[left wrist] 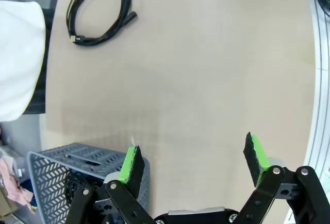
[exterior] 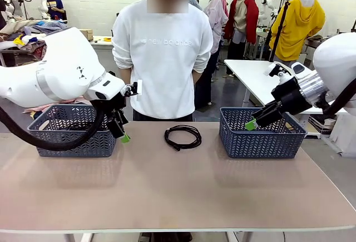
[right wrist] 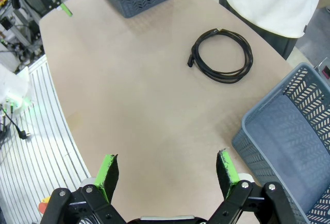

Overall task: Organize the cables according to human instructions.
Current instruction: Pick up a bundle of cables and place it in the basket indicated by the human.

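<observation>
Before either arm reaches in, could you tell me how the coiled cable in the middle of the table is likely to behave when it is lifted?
The coiled black cable is thin, so probably light and floppy. No tie is visible, so its loops may sag or spread if pinched on one side. Lying flat on the table, it seems unlikely to roll.

One coiled cable point(exterior: 183, 137) lying flat on the bench point(exterior: 178, 186), midway between two grey baskets. Left hand point(exterior: 123, 132) hanging open beside the left basket point(exterior: 75, 131). Right hand point(exterior: 253, 123) open at the right basket point(exterior: 261, 133) rim. Person point(exterior: 162, 53) standing at the far edge.
</observation>
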Available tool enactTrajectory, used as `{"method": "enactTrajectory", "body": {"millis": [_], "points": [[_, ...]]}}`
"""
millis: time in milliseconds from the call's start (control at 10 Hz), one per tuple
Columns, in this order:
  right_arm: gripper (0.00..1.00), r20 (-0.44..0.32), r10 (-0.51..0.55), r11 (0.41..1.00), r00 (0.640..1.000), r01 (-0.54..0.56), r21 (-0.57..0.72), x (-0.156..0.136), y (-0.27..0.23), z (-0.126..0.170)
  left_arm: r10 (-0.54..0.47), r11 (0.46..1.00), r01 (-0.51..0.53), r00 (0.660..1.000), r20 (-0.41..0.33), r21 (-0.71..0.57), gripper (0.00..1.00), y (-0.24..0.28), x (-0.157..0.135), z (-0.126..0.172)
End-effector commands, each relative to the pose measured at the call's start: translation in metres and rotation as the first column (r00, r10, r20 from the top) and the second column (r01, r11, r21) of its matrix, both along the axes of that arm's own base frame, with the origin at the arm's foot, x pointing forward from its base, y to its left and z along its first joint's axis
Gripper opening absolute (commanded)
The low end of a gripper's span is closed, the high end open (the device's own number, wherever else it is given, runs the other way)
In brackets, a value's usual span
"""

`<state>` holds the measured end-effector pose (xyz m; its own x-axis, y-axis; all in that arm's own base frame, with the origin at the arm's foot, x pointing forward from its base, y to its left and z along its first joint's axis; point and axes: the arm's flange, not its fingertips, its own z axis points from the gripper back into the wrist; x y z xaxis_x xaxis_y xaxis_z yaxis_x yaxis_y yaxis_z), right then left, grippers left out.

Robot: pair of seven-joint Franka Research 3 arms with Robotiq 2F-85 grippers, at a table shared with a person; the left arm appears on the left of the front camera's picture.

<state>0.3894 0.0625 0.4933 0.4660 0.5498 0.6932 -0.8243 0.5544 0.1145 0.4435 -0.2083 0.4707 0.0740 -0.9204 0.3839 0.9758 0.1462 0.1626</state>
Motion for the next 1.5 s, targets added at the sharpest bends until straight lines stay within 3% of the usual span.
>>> {"method": "enactTrajectory", "body": {"millis": [0,1400], "points": [[1.00,0.020,0.020,0.999,1.000,-0.021,0.024,0.0035,0.0000,-0.0008,-0.002,1.000,0.002,1.000,0.004,0.007,1.00,0.0013,0.0005,0.0001],[1.00,0.020,0.020,0.999,1.000,-0.021,0.024,0.0035,0.0000,-0.0008,-0.002,1.000,0.002,1.000,0.004,0.007,1.00,0.0013,0.0005,0.0001]]}}
